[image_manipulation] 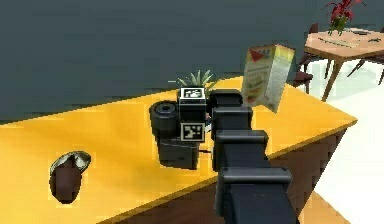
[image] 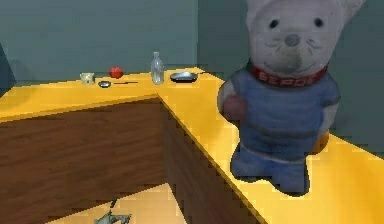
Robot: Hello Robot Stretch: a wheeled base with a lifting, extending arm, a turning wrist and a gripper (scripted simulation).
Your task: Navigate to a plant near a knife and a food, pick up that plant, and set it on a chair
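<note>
A small plant (image_manipulation: 196, 78) with spiky green leaves stands on the yellow counter (image_manipulation: 110, 150), just behind my gripper. The arm (image_manipulation: 240, 160) reaches out over the counter from the bottom edge. At its far end, the gripper (image_manipulation: 165, 132) bears the two white marker squares. With the plant on the counter right behind the gripper, I cannot tell whether it holds anything. A brown lumpy food item (image_manipulation: 68, 176) lies on the counter to the left. At the far end of the counter (image: 60, 98) in the forward view lie a red round food (image: 116, 72) and a spoon.
A tilted printed box (image_manipulation: 268, 74) stands right of the plant. Beyond the counter are a wooden table (image_manipulation: 345, 45) with a red-flowered plant (image_manipulation: 340, 12) and a chair-like shape (image_manipulation: 302, 72). A big stuffed animal (image: 285, 90) sits on the counter; a bottle (image: 157, 68), pan (image: 183, 76) and cup (image: 87, 77) stand farther off.
</note>
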